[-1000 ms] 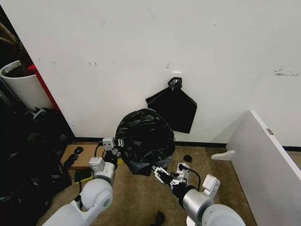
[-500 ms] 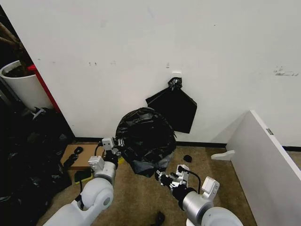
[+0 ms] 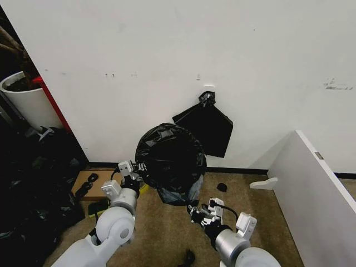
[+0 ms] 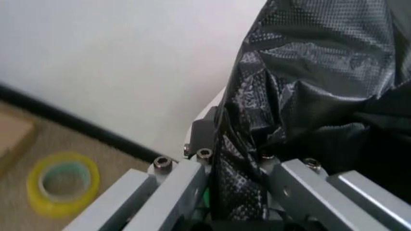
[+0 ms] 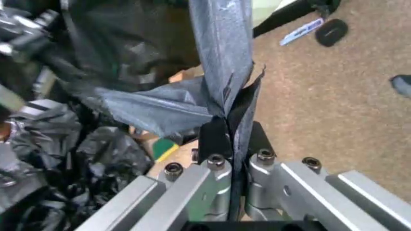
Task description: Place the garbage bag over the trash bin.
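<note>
While draped over the bin by the wall, held at two hems:
Garbage bag (image 3: 171, 161): thin, glossy, crinkled; judged light, limp, slippery, easy to tear if tugged hard; covers the trash bin (image 4: 211, 108), a sliver of white side showing in the left wrist view.
Left gripper (image 3: 133, 174): at the bag's left side, fingers pinched narrow on a fold of film (image 4: 241, 144).
Right gripper (image 3: 196, 212): low, in front of the bin, fingers clamped on a hanging strip (image 5: 224, 57) of the bag.
Grip advice: hem folds, not single film.
Edges: wall just behind; flat black bag (image 3: 204, 128) hanging near; white panel (image 3: 311, 194) to the right.
Open room: carpet (image 3: 167, 233) in front; tape roll (image 4: 62, 183) and clutter on the left.
</note>
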